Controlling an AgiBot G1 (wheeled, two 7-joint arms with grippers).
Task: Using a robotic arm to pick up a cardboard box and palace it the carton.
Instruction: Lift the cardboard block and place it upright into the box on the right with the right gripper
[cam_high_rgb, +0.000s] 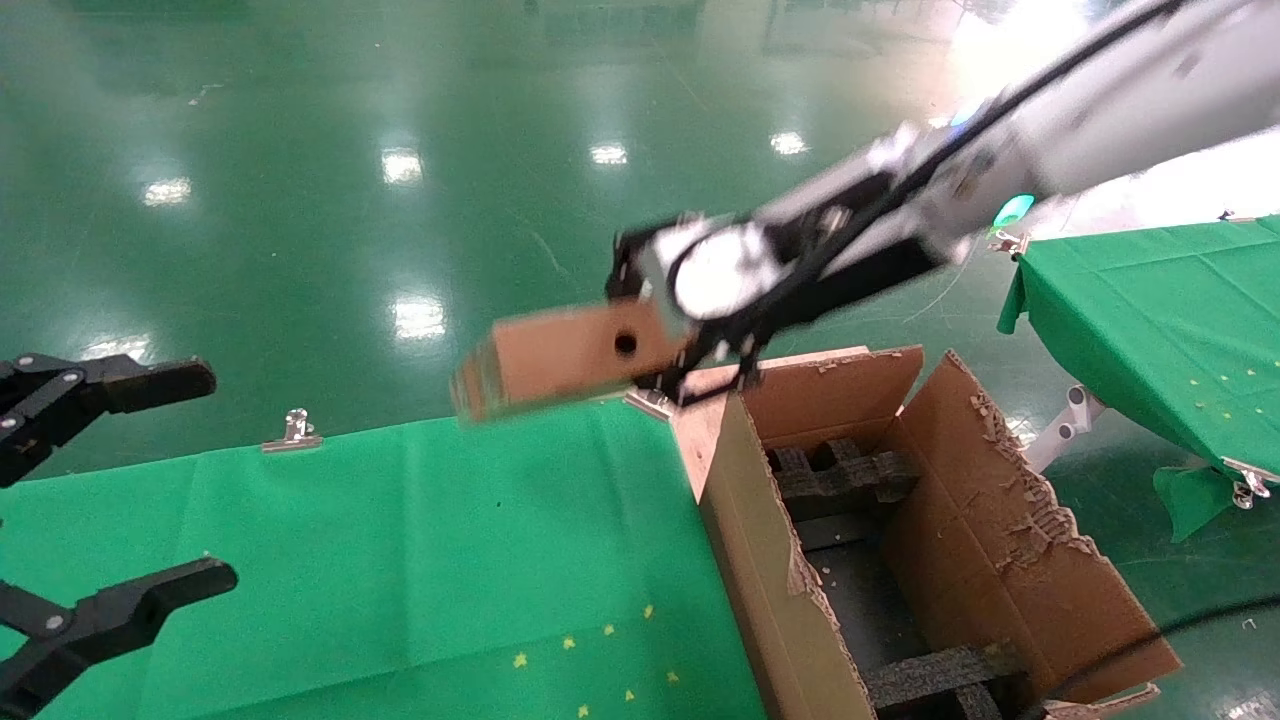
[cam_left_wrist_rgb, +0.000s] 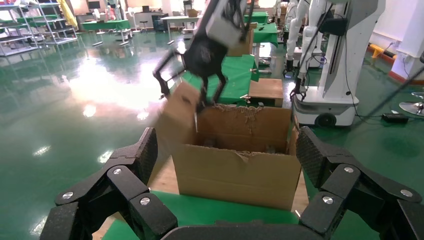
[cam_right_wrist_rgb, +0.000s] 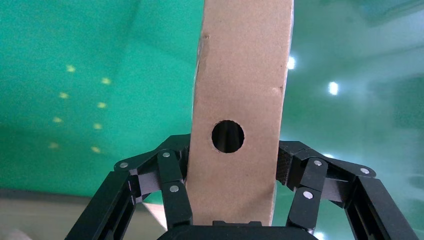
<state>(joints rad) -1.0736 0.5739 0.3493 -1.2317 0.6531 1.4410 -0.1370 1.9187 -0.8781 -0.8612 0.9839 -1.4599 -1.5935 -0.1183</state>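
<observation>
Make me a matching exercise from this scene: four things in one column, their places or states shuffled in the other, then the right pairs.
Things
1. cardboard box
2. carton
3. left gripper
4. right gripper

States
A. open and empty, parked over the green table
B. standing open, black foam strips inside
C. held in the air, round hole showing
D. shut on something brown

Pairs: 1-C, 2-B, 3-A, 4-D

Head cam high, looking down; left wrist cam low, facing carton (cam_left_wrist_rgb: 235, 162); right wrist cam close-up; carton shared w/ head
</observation>
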